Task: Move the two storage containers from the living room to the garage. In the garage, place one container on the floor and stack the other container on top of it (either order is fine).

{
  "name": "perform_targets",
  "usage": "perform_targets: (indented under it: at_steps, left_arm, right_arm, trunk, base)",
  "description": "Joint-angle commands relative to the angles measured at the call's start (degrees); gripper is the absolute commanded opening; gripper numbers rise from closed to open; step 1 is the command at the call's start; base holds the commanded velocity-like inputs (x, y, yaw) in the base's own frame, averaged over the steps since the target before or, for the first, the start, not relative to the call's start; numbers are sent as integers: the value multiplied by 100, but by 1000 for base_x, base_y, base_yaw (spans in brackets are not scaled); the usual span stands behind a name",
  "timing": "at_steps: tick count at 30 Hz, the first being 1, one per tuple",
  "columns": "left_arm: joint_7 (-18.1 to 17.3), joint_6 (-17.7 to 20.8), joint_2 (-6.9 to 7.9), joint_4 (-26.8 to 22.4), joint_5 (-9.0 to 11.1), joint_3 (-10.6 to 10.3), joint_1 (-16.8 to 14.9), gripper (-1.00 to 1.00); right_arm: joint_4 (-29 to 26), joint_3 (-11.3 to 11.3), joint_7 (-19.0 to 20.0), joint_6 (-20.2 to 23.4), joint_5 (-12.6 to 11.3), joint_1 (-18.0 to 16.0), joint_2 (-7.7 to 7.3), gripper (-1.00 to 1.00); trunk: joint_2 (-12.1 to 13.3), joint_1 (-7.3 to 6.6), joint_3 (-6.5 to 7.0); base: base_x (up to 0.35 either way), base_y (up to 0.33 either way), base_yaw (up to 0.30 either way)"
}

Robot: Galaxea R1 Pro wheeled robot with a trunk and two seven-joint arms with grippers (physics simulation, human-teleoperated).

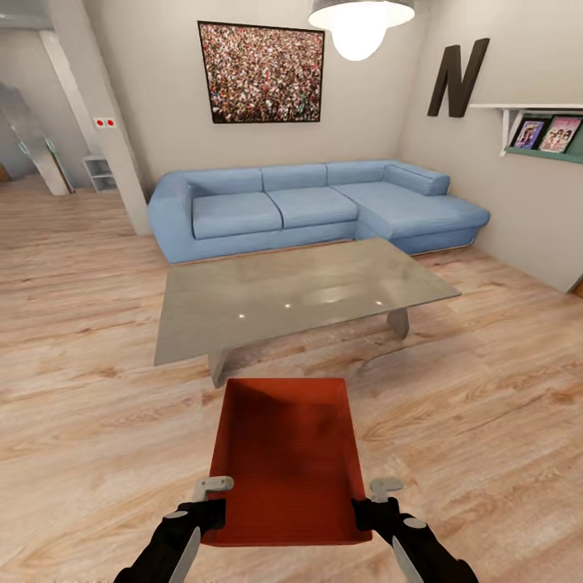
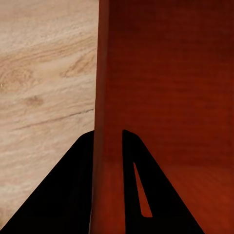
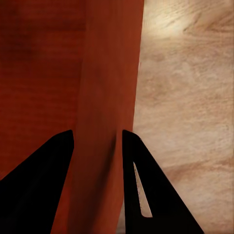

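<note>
A living room seen from the robot's head camera, looking forward and down. A red-orange storage container is held out in front of the robot, above the light wood plank floor, open side up and empty. It hangs just in front of the near edge of a grey low table. Only one container can be seen.

The left end effector grips the container's left wall near its near corner. In the left wrist view the two dark fingers straddle that wall, one outside and one inside, closed against it. The right end effector does the same on the right wall, fingers pressed to both faces.

Behind the table stands a blue sectional sofa, with a crowd photo on the wall above it, a black letter N on the right wall, and a lit ceiling lamp overhead.

The step in hand appears to be carrying the first container out of the living room; nothing of the garage is in view. The next move probably calls for turning the base away from the table and driving out, perhaps by the opening at the far left, while both grips stay firm and level so the thin walls do not slip free.
</note>
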Motion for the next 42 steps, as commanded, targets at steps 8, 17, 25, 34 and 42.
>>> perform_targets:
  at_steps: [8, 17, 25, 34, 42]
  left_arm:
    - [63, 36, 63, -5, -9, -19, -2, -100]
    - [63, 36, 60, -5, -9, -21, -2, -100]
    - [63, 36, 55, -5, -9, -21, -2, -100]
    - [63, 36, 62, -5, -9, -21, -3, -100]
    - [63, 36, 63, -5, -9, -21, -2, -100]
  right_arm:
    - [-17, 108, 53, 37, -73, 2, -9, -100]
    - [-19, 112, 53, 37, -68, 2, -9, -100]
    - [-17, 112, 53, 37, -66, 2, -9, -100]
    - [-15, 106, 53, 38, -74, 2, -9, -100]
    - [-15, 106, 53, 36, -75, 2, -9, -100]
  trunk:
    - [320, -177, 183]
    - [681, -374, 394]
    - [1002, -550, 581]
    - [1363, -748, 792]
    - [1684, -924, 981]
  base:
    - [0, 0, 252]
    - [0, 0, 251]
    - [0, 0, 251]
    - [0, 0, 245]
    - [0, 0, 230]
